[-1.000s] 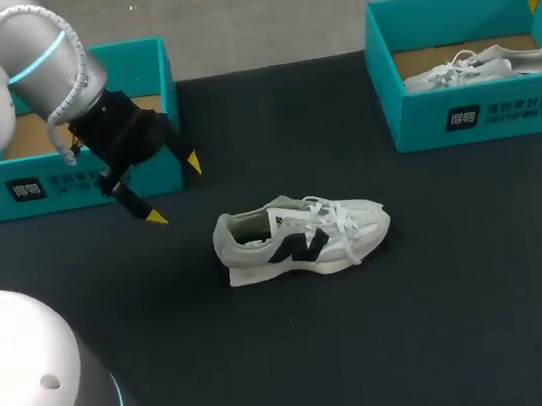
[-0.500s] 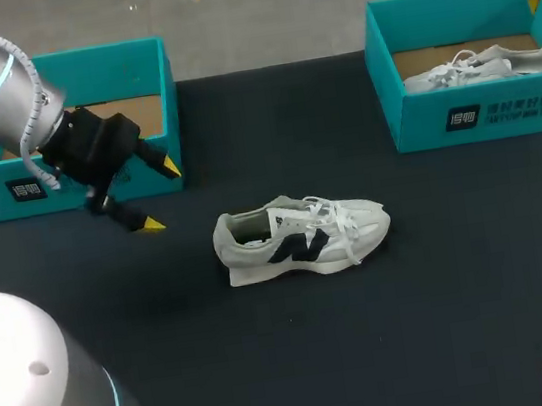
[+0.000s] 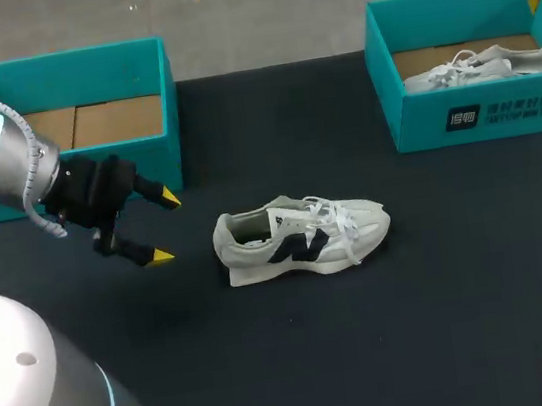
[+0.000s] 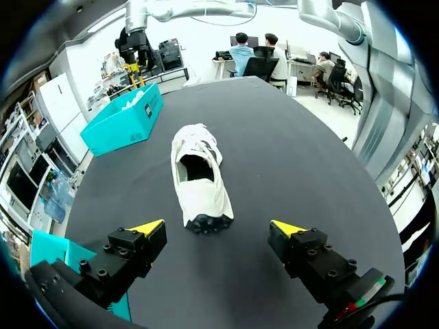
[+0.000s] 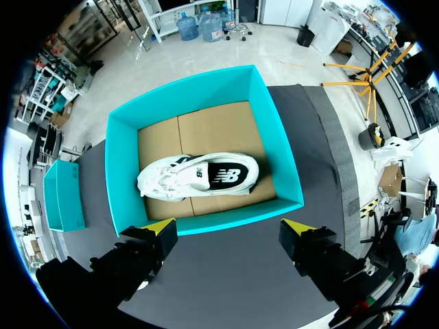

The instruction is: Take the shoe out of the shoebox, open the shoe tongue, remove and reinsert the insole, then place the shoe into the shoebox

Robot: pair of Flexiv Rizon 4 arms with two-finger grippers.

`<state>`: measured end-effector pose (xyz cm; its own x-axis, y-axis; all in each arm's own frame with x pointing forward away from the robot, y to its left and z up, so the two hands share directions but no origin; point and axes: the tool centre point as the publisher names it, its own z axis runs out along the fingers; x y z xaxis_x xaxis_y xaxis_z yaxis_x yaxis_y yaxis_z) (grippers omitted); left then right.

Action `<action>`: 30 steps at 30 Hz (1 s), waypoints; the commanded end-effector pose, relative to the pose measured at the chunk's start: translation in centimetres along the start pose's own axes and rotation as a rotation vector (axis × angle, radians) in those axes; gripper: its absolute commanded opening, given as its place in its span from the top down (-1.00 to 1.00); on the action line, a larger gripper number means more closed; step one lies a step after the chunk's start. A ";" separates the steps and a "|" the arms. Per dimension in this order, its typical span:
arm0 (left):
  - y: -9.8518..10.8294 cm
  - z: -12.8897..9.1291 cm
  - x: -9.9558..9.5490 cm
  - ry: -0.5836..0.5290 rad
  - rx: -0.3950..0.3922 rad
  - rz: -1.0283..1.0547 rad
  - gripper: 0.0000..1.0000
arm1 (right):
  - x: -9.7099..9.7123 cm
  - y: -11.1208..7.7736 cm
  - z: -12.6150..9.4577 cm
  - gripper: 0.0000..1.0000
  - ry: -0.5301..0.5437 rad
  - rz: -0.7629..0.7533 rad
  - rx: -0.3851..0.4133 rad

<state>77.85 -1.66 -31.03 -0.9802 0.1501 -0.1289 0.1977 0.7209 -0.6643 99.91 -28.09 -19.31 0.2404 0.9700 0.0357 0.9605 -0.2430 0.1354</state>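
In front of the empty shoebox [image 3: 168, 142] the left gripper [image 3: 166, 228] hangs wide open, holding nothing. Right of that box the shoe [image 3: 301, 237] stands on the table; it is probably light and soft-topped, best pinched at its firmer heel collar. Far right of the box, the right gripper [image 5: 230, 226] gapes empty too.

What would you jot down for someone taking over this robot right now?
Left gripper: open, empty, just off the heel of the shoe, not touching.
Right gripper: open, empty, above the right shoebox, which holds a second shoe.
The shoe stands upright mid-table; the left shoebox is empty.
Done: a shoe is out of its box.
To do, apparently: open the tongue, pull and refit the insole, put the shoe back. Whether the insole was already handled cannot be told.
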 end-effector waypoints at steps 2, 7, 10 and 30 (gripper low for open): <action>0.2 0.2 -0.1 -0.003 0.004 0.001 -1.00 | 0.0 -0.1 0.0 -1.00 -0.001 0.001 -0.002; 0.2 0.2 -0.1 -0.003 0.004 0.001 -1.00 | 0.0 -0.1 0.0 -1.00 -0.001 0.001 -0.002; 0.9 1.3 -0.2 -0.030 0.129 -0.141 -1.00 | 0.0 -0.1 0.0 -1.00 -0.001 0.001 -0.002; 2.3 2.7 -1.5 -0.096 0.284 -0.331 -1.00 | 0.0 -0.1 0.0 -1.00 -0.001 0.001 -0.002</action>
<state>79.79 -2.01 -34.41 -0.9892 -0.1303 0.0670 -0.1240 0.5010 -0.8565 99.91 -28.09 -19.31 0.2404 0.9700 0.0357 0.9605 -0.2430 0.1354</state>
